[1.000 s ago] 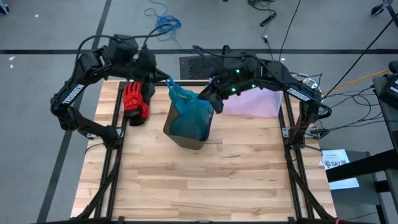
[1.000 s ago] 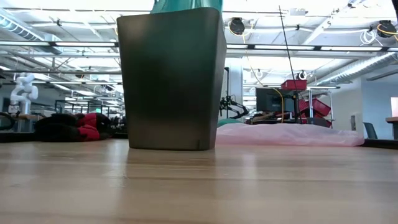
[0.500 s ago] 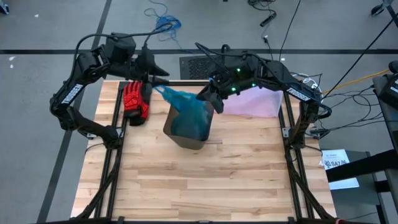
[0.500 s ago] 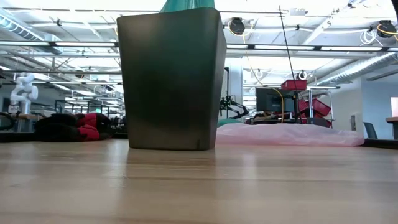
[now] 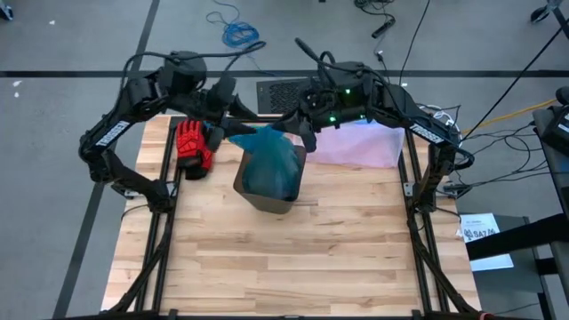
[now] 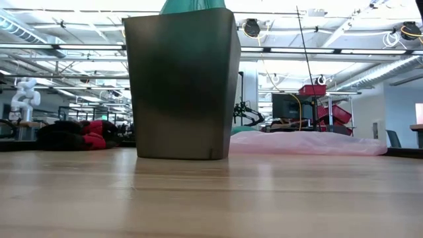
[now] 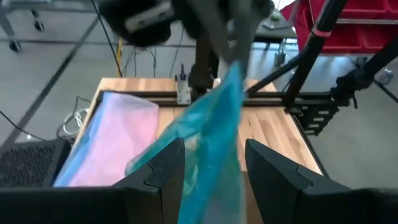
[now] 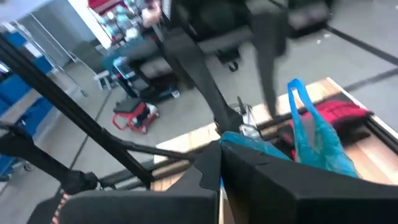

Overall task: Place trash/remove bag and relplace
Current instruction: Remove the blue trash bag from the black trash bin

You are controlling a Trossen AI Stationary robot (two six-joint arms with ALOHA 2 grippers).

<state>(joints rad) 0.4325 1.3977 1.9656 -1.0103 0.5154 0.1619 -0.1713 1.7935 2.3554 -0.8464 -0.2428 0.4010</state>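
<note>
The bag (image 5: 271, 164) is sitting in a dark bin (image 5: 267, 191) near the back middle of the counter (image 5: 267, 258), its teal bulk filling the bin's mouth. Its top is being drawn up into a gathered peak at the right end effector, so the bag is hanging from there down into the bin, with the free neck pointing toward the left arm.

The left end effector (image 7: 211, 168) is hanging just beside the bin's left rim with its fingers (image 7: 165, 168) spread apart; the bag's neck is passing between them, and no clamp on it is visible. The right end effector (image 5: 302, 133) is sitting at the bin's back right corner, clenched on the bag's edge.

A red glove (image 5: 191, 147) is lying left of the bin, and a pink bag (image 5: 360, 147) is lying to its right.
</note>
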